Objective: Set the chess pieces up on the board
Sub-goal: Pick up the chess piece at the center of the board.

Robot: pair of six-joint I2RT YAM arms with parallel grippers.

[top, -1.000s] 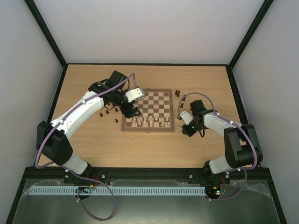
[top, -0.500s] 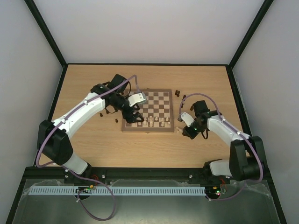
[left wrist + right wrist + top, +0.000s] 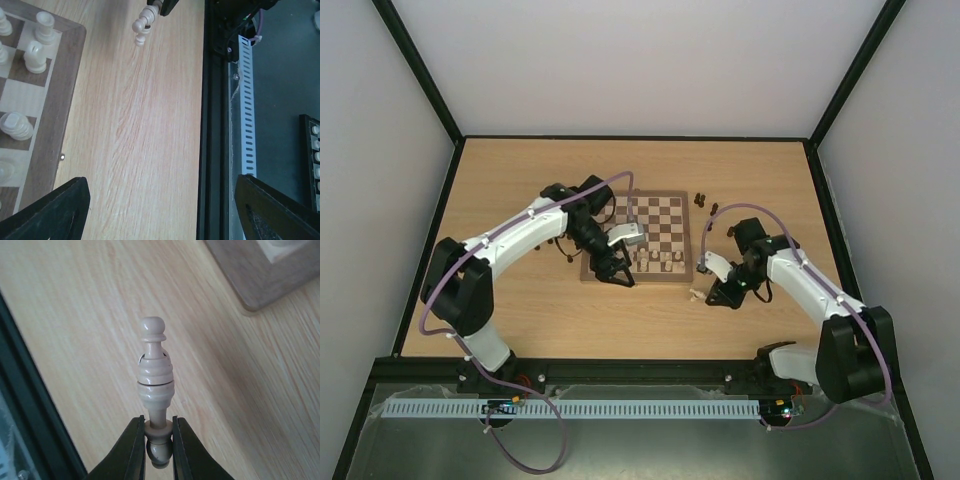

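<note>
Risk, grip: My right hand (image 3: 159, 437) pinches the pale piece (image 3: 156, 380) only by its round head, so nearly all of it juts out past the fingertips. I judge that a quick swing could make it pivot or slip free.
Risk, placing: The pale men (image 3: 655, 260) on the board (image 3: 640, 279) stand close together. Bringing this one in low could tip a neighbour.
Risk, arms: My left hand (image 3: 610, 268) sits at the board's near-left corner, close to where the right one probably has to go. If both move in together they could clash.
Right hand state: Closed tight on the piece's head, with nothing else between the fingers.
Right hand pose: Low over the desk (image 3: 75, 315), with the piece pointing out ahead of the fingertips. The board's corner lies ahead and to the right of them.
Left hand state: Spread wide and holding nothing.
Left hand pose: Over bare desk, with the board's rim just beside its left finger.
Piece location: In my right hand, off the board. I cannot tell whether it clears the desk.
Dark men (image 3: 700, 198): On the desk beyond the right hand, off the board.
</note>
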